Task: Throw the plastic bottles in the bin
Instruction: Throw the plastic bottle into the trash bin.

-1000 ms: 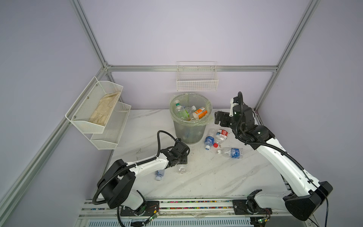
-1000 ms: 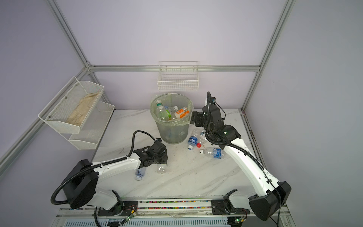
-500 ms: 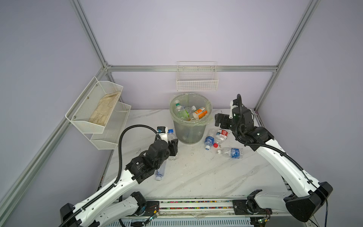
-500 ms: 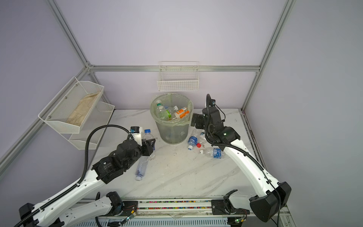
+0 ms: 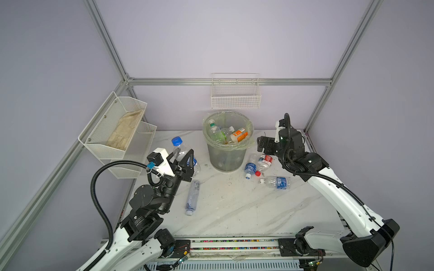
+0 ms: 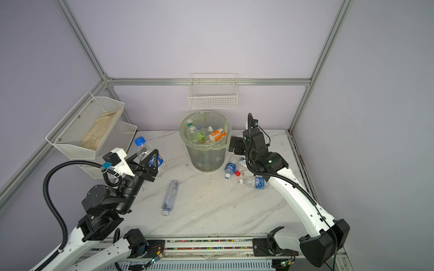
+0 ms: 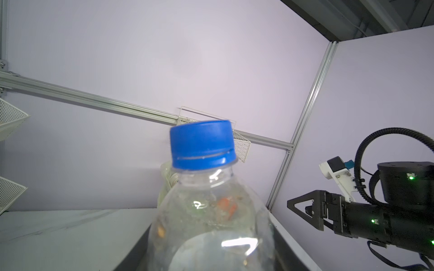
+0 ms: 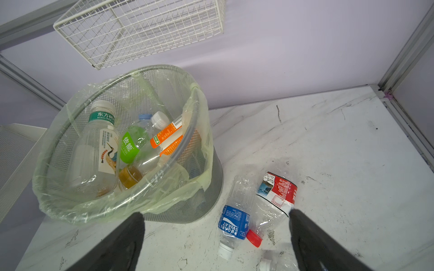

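Observation:
My left gripper (image 5: 182, 160) (image 6: 148, 160) (image 7: 211, 258) is shut on a clear plastic bottle (image 5: 181, 151) (image 6: 145, 150) (image 7: 211, 223) with a blue cap (image 7: 203, 147), held upright in the air left of the bin (image 5: 225, 162) (image 6: 204, 162) (image 8: 202, 204). Several bottles lie inside the bin. My right gripper (image 5: 264, 146) (image 6: 236, 145) (image 8: 216, 215) hangs open just right of the bin, above a blue-label bottle (image 5: 250, 168) (image 8: 233, 223) and a red-label bottle (image 5: 265, 160) (image 8: 277, 192). A third bottle (image 5: 277, 182) (image 6: 256, 182) lies nearer. A crushed clear bottle (image 5: 193, 197) (image 6: 170, 197) lies in front of my left gripper.
A white mesh two-tier shelf (image 5: 141, 110) holding a cloth hangs on the left wall, close behind my left arm. A white wire basket (image 5: 234, 103) hangs on the back wall above the bin. Aluminium frame posts stand at the back corners.
My left arm has risen from low on the table and swung back and left, carrying the blue-capped bottle up. The right gripper has stayed still beside the bin.

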Robot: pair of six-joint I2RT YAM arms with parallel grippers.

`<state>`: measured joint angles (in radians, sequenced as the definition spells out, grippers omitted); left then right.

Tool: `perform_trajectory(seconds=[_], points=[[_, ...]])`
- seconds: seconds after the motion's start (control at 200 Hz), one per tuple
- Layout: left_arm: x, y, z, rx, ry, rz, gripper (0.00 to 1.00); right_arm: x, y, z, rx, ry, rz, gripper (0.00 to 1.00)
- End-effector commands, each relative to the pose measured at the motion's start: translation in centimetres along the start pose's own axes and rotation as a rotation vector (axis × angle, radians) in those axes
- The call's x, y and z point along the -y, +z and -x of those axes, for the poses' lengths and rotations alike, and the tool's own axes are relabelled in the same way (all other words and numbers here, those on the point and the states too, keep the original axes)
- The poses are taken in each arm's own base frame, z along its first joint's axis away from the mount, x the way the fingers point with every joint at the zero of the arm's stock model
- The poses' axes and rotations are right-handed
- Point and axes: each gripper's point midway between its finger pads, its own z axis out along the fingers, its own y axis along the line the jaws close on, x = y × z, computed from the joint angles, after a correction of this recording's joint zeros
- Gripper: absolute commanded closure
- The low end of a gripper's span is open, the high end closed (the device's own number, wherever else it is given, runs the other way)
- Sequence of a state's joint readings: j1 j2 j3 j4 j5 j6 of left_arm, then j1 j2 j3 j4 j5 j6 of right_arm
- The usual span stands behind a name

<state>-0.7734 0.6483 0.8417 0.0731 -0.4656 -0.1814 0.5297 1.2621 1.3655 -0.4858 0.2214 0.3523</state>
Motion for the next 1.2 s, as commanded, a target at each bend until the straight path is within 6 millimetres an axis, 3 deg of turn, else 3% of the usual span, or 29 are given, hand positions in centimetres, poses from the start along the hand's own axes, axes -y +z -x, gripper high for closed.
perform_trajectory(seconds=[0.0,0.155,0.3,0.395,0.415,0.465,0.5,0.525,0.58,0.595,0.635,0.69,0.755,0.94,1.19], points=[[2.5,2.3,3.9,0.077,0.1,-0.047,0.71,0.0,-0.7,0.6,0.016,0.021,0.014,0.03],[5.4,7.2,5.9,0.062,0.172,-0.066,0.73,0.0,-1.0,0.6,0.016,0.025,0.017,0.03],[7.6,12.9,5.8,0.004,0.204,-0.085,0.73,0.0,-1.5,0.7,0.021,0.035,0.022,0.03],[8.5,17.1,4.5,-0.072,0.186,-0.11,0.73,0.1,-2.0,0.9,0.029,0.037,0.023,0.03],[8.6,18.6,2.6,-0.12,0.189,-0.113,0.72,0.2,-2.0,0.9,0.031,0.037,0.021,0.03],[8.3,21.1,0.5,-0.193,0.174,-0.114,0.7,0.2,-2.2,1.0,0.033,0.036,0.021,0.03],[8.1,22.8,-0.7,-0.24,0.163,-0.118,0.64,0.3,-2.4,1.0,0.034,0.035,0.021,0.03],[7.7,24.0,-2.1,-0.286,0.156,-0.113,0.54,0.3,-2.5,1.0,0.035,0.035,0.021,0.03],[7.0,26.1,-4.7,-0.382,0.142,-0.101,0.1,0.3,-2.7,1.1,0.038,0.034,0.023,0.03],[6.9,26.4,-5.2,-0.405,0.137,-0.098,0.02,0.3,-2.8,1.1,0.038,0.033,0.023,0.03],[6.5,27.1,-6.4,-0.461,0.131,-0.067,0.0,0.4,-3.0,1.2,0.041,0.03,0.023,0.03],[6.4,27.2,-6.8,-0.492,0.129,-0.058,0.0,0.5,-3.3,1.3,0.047,0.025,0.019,0.03],[6.7,26.8,-5.9,-0.461,0.118,-0.07,0.0,0.8,-3.5,1.4,0.053,0.023,0.008,0.03],[7.3,23.4,0.7,-0.251,0.076,-0.114,0.0,0.6,-2.8,0.8,0.036,0.017,0.016,0.03],[6.9,19.2,6.2,-0.141,0.064,-0.112,0.0,0.5,-2.4,0.9,0.034,0.03,0.014,0.03]])
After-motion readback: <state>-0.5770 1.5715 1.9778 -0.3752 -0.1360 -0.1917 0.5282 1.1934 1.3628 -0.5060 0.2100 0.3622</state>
